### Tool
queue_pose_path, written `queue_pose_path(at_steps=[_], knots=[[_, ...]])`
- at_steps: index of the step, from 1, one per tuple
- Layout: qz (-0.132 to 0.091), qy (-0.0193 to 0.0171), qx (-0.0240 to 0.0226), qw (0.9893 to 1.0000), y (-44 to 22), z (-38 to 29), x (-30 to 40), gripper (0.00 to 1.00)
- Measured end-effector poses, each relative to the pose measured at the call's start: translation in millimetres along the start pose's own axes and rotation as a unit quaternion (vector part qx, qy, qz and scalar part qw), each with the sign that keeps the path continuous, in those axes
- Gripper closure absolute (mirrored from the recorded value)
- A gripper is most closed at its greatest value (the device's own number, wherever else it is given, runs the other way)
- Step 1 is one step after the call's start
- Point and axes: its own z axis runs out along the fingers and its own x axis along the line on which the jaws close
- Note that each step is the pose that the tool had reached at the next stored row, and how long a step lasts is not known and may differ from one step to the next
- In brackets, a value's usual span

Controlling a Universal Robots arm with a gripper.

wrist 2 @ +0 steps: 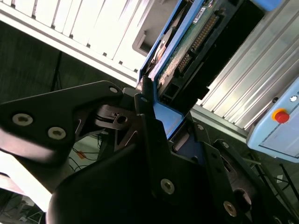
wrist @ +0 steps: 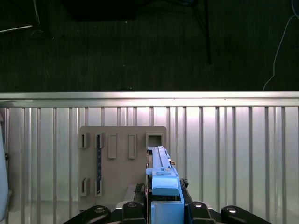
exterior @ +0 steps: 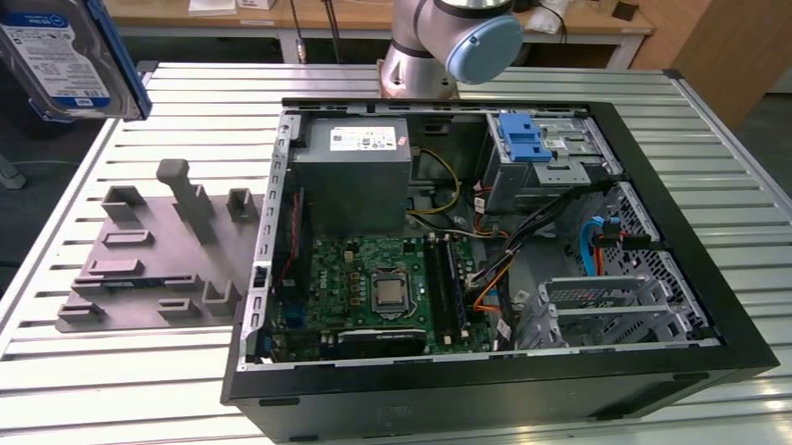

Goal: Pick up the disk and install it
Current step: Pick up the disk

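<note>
1. The disk (exterior: 56, 56) is off the desk, in the upper left of the exterior view, label side to the camera with its blue carrier frame along the edge. It is well apart from the computer case (exterior: 495, 394).
2. The jaws are clenched on the disk. In the second wrist view the black fingers (wrist 2: 149, 126) press against the blue frame, and the disk's (wrist 2: 184, 49) green circuit board and connector pins stick out past them.
3. The first wrist view shows the disk (wrist: 163, 179) edge-on as a narrow blue strip rising out of the jaws. Beyond it lie a grey fixture plate (wrist: 117, 149) and the slatted metal desk (wrist: 233, 149).
4. In the exterior view the fixture plate (exterior: 148, 269) sits on the desk (exterior: 124, 371) at middle left, just beside the case. Its upright posts and slots are grey, and one slot holds a thin dark strip.
5. The open case fills the centre and right of the exterior view. Inside are:
   - a grey power supply (exterior: 352, 176) at upper centre;
   - a green motherboard (exterior: 371, 287) below it;
   - a metal drive cage (exterior: 551, 167) with a blue latch tab (exterior: 522, 137) at upper right;
   - loose cables, including a blue cable (exterior: 581, 246), at right.
6. The robot arm (exterior: 452, 42) stands at the top centre of the exterior view, behind the case.
7. The second wrist view adds a pale control box (wrist 2: 275, 135) with a red button (wrist 2: 281, 115).
</note>
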Motion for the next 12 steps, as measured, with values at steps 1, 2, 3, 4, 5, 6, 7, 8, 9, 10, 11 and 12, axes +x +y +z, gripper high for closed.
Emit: queue_pose_path(at_steps=[1, 2, 3, 4, 5, 6, 7, 8, 9, 10, 11, 12], knots=[[0.0, 0.0, 0.0, 1.0, 0.0, -0.4, 0.0, 0.64], [0.0, 0.0, 0.0, 1.0, 0.0, -0.9, 0.0, 0.64], [0.0, 0.0, 0.0, 1.0, 0.0, -1.3, 0.0, 0.64], [0.0, 0.0, 0.0, 1.0, 0.0, -1.7, 0.0, 0.64], [0.0, 0.0, 0.0, 1.0, 0.0, -2.1, 0.0, 0.64], [0.0, 0.0, 0.0, 1.0, 0.0, -2.5, 0.0, 0.64], [0.0, 0.0, 0.0, 1.0, 0.0, -2.9, 0.1, 0.64], [0.0, 0.0, 0.0, 1.0, 0.0, -3.4, 0.1, 0.64], [0.0, 0.0, 0.0, 1.0, 0.0, -3.8, 0.0, 0.64], [0.0, 0.0, 0.0, 1.0, 0.0, -4.3, 0.1, 0.64], [0.0, 0.0, 0.0, 1.0, 0.0, -4.7, 0.1, 0.64], [0.0, 0.0, 0.0, 1.0, 0.0, -5.1, 0.1, 0.64]])
